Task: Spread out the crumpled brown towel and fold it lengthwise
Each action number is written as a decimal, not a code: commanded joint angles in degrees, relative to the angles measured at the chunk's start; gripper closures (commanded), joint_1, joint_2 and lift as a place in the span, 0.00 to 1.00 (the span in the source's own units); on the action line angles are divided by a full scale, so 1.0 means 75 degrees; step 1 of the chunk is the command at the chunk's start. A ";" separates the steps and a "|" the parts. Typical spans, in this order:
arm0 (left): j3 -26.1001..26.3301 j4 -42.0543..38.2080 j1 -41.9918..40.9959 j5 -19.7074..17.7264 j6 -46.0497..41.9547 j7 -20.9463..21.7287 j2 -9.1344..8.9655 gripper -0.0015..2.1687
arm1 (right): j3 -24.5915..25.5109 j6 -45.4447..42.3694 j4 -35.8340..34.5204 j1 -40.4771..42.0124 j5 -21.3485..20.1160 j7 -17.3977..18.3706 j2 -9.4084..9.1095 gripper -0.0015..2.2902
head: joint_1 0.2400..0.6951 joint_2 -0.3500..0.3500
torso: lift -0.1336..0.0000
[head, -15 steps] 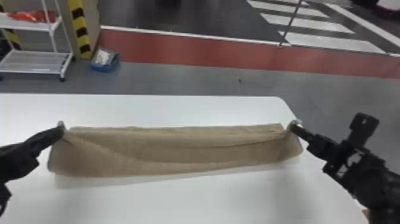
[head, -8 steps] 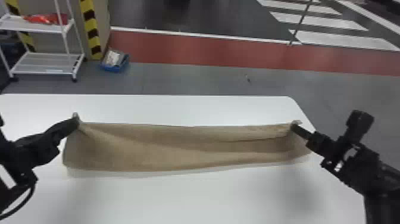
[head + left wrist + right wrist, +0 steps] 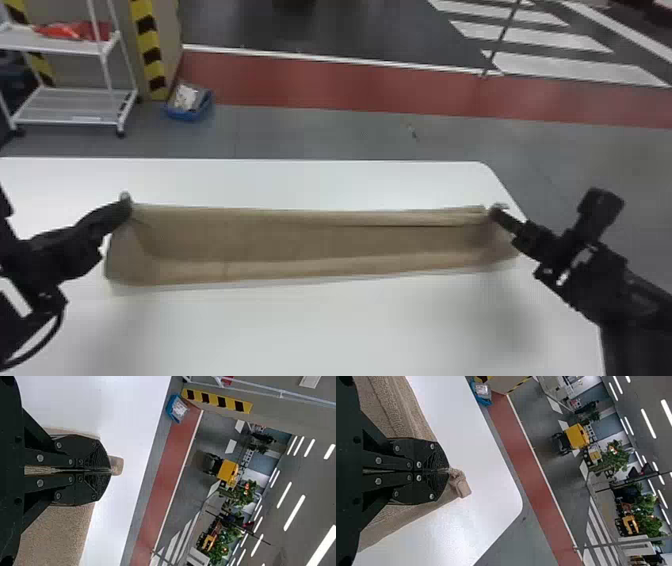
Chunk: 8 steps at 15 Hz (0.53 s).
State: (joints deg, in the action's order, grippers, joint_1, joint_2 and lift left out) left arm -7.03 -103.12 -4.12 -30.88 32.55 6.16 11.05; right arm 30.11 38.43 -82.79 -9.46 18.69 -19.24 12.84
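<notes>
Brown towel [image 3: 300, 242]: long narrow band running left to right across the white table [image 3: 310, 330], pulled out between both grippers. Can't tell how much of it touches the tabletop.

Left to right:

White shelf cart [image 3: 62, 46] on the floor at far left, beyond the table. Red-orange item [image 3: 75, 31] on its upper shelf; can't tell what it is. Yellow-and-black striped post [image 3: 149, 50] just right of the cart. Blue bin [image 3: 187, 116] on the floor by the post, pale stuff in it.

Left gripper [image 3: 125, 198] at the towel's far left corner. In its wrist view, left gripper [image 3: 110, 471] has jaws closed on towel fabric, small tab poking out past the tips, more cloth either side of the fingers.

Towel middle: far edge runs nearly straight, dark crease just near of it toward the right half. Lighter strip along the near edge, shadow on the table beside it.

Right gripper [image 3: 495, 211] at the far right corner, close to the table's right edge. In its wrist view, right gripper [image 3: 447, 471] has jaws pinched on bunched fabric, folded tab sticking out past the tips.

Floor beyond: red strip [image 3: 325, 85] running across, white crosswalk stripes [image 3: 535, 37] far right.
</notes>
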 commanded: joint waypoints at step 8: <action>0.0316 0.0718 0.0362 0.0355 -0.0572 -0.0095 -0.0020 0.50 | -0.0323 -0.0769 0.0644 -0.0251 0.0004 -0.0013 0.0046 0.57 | 1.00 0.20 | 0.07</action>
State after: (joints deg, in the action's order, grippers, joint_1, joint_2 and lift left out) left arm -4.70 -98.53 -1.81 -28.35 28.83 5.42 10.92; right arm 28.22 33.37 -78.66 -10.99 18.74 -19.28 13.18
